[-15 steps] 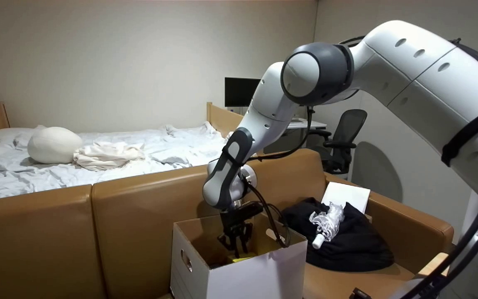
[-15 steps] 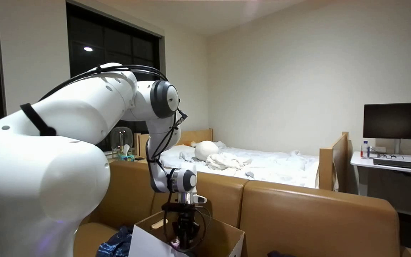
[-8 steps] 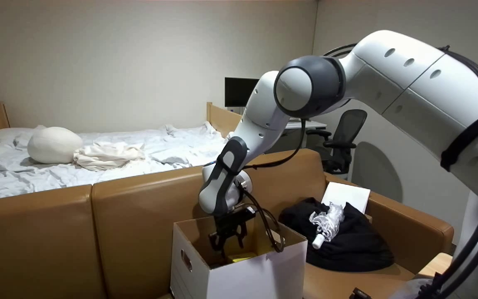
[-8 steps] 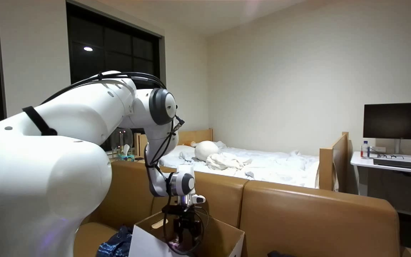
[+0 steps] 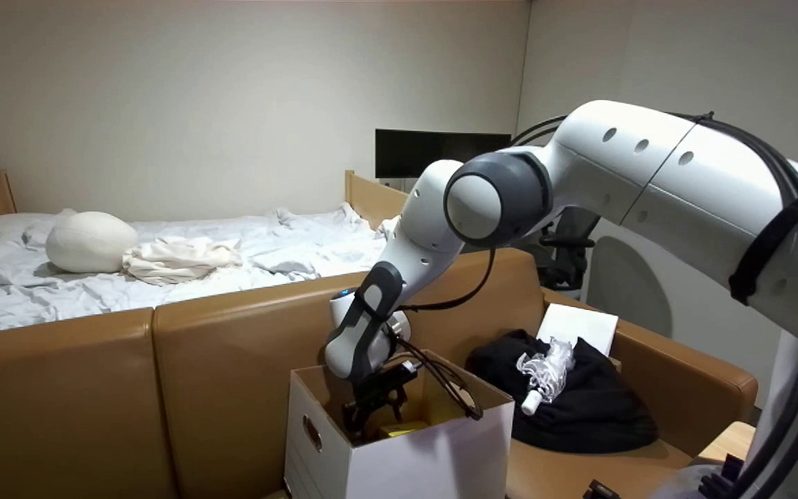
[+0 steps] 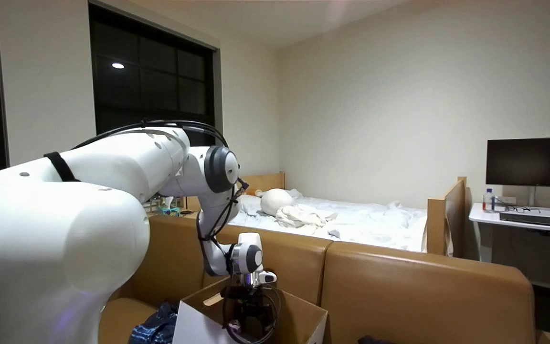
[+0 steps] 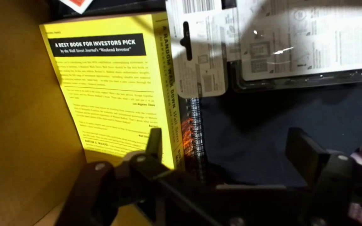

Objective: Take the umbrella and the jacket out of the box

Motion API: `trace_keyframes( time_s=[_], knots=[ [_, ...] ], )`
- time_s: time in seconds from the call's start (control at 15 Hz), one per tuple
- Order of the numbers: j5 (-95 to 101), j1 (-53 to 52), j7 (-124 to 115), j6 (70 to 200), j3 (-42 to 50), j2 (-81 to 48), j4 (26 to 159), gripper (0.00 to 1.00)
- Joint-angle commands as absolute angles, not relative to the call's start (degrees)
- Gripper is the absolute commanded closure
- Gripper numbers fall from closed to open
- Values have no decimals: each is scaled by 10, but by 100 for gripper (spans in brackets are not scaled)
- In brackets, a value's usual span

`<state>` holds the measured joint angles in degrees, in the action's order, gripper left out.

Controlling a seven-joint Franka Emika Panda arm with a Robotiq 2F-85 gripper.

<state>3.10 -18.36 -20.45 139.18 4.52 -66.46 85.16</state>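
Gripper (image 7: 225, 140): jaws spread wide, down inside box (image 5: 433, 461) | yellow book (image 7: 108, 81) below it | well apart from it, outside box: black jacket (image 5: 600, 412), umbrella (image 5: 546, 371) lying on top

I get soft room light on the wall (image 5: 233, 104), with a rounded shadow beside the chair (image 5: 566, 262); in an exterior view the window (image 6: 153, 88) is dark bar one bright spot. My wrist view is harsher: a dim box (image 7: 14, 119), glare on the packaging (image 7: 309, 37), blurred fingers (image 7: 305, 152), smeared print on the book (image 7: 115, 75).
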Motion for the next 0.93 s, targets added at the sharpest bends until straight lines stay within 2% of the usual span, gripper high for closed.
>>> trace_keyframes(
  time_s=[0.0,0.33,0.87],
  knots=[
    [50,-186,-182,1359,41,-716,785,0],
    [41,-187,-197,1318,37,-777,719,0],
    [23,-184,-224,1292,29,-816,684,0]
  ],
)
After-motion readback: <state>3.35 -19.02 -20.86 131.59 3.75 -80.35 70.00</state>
